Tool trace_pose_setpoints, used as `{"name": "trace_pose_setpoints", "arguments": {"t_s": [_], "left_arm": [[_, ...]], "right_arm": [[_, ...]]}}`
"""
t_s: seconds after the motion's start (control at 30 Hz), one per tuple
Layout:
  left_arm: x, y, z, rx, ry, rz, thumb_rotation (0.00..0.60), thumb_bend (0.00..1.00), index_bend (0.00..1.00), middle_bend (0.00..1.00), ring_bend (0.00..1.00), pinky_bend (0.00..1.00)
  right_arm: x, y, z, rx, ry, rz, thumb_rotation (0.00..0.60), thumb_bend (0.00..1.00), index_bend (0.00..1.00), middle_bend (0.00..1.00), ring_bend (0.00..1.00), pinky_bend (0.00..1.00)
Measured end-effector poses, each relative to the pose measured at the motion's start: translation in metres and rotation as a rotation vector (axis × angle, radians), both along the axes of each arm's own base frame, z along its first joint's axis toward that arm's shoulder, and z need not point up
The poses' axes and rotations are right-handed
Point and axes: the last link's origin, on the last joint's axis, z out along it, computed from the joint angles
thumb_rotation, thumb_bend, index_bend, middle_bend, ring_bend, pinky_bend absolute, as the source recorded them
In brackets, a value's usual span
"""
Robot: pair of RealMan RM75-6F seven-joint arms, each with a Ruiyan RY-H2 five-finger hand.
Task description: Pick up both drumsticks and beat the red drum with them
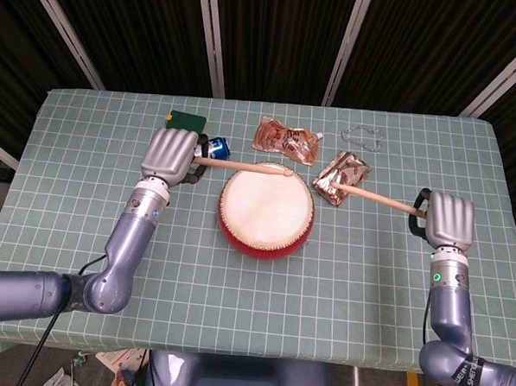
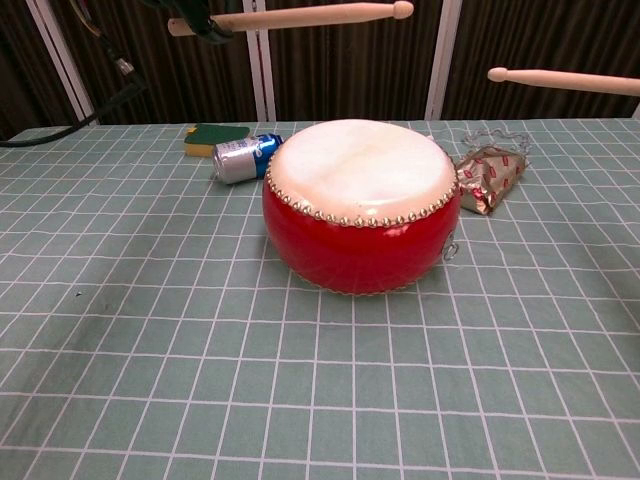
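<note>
Left hand (image 1: 171, 154) is clamped on the butt of the left drumstick (image 1: 246, 166), dark fingers partly in sight, curled out past the hand's grey back. Right hand (image 1: 450, 219) is likewise closed around the butt of the right drumstick (image 1: 379, 199). Both sticks are up in the air; the chest view shows them well above the drumhead, roughly level.

Key relation: the red drum (image 1: 266, 211) sits on the table between the two hands, below both sticks. The left stick's long axis runs from the hand toward the robot's right, and its tip hangs over the far rim of the drum. The right stick's long axis runs from the hand toward the robot's left and slightly away, and its tip stops over the foil packet (image 1: 342, 177), short of the drumhead. Judgement: the left hand is the nearer and better lined up for a downstroke; the right would need to swing inward first.

Materials, largest to smallest:
- Table (image 1: 83, 236): green cloth with a white grid, flat and matte.
- Drum: squat cylinder, glossy red shell, pale smooth skin, ring of small studs at the rim.
- Sticks: pale wood, slim, straight, rounded bead tips.
- Foil packet: crinkled, shiny, just beside the drum.
- Orange pouch (image 1: 286, 140): glossy, soft, flat.
- Can (image 2: 240, 157): metal, lying on its side.
- Sponge (image 1: 186, 120): green, flat block.
</note>
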Motion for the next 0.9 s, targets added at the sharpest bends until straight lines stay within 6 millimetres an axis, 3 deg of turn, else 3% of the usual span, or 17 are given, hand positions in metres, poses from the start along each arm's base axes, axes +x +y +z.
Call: {"name": "trace_pose_setpoints", "arguments": {"t_s": [0.13,0.37,0.5,0.7,0.9], "left_arm": [[-0.004,0.005,-0.02,-0.033,0.085,0.046,0.6,0.58,0.8,1.0,1.0,1.0],[-0.015,0.004,-0.051,-0.141,0.467,0.121,0.6,0.58,0.8,1.0,1.0,1.0],[-0.022,0.0,-0.06,-0.229,0.56,0.208,0.6,0.58,0.8,1.0,1.0,1.0],[-0.02,0.0,-0.045,-0.222,0.429,0.248,0.6,0.58,0.8,1.0,1.0,1.0],[-0.005,-0.009,-0.007,-0.119,0.254,0.093,0.6,0.58,0.8,1.0,1.0,1.0]], "right_arm": [[-0.01,0.002,-0.001,0.018,0.014,-0.021,0.6,0.59,0.97,1.0,1.0,1.0],[-0.027,0.005,-0.004,0.04,0.03,-0.056,0.6,0.59,0.97,1.0,1.0,1.0],[-0.032,0.006,-0.003,0.036,0.022,-0.065,0.6,0.59,0.97,1.0,1.0,1.0],[-0.031,0.009,0.0,0.017,0.009,-0.036,0.6,0.59,0.97,1.0,1.0,1.0],[-0.028,0.014,0.003,0.015,-0.008,0.0,0.6,0.59,0.97,1.0,1.0,1.0]]}}
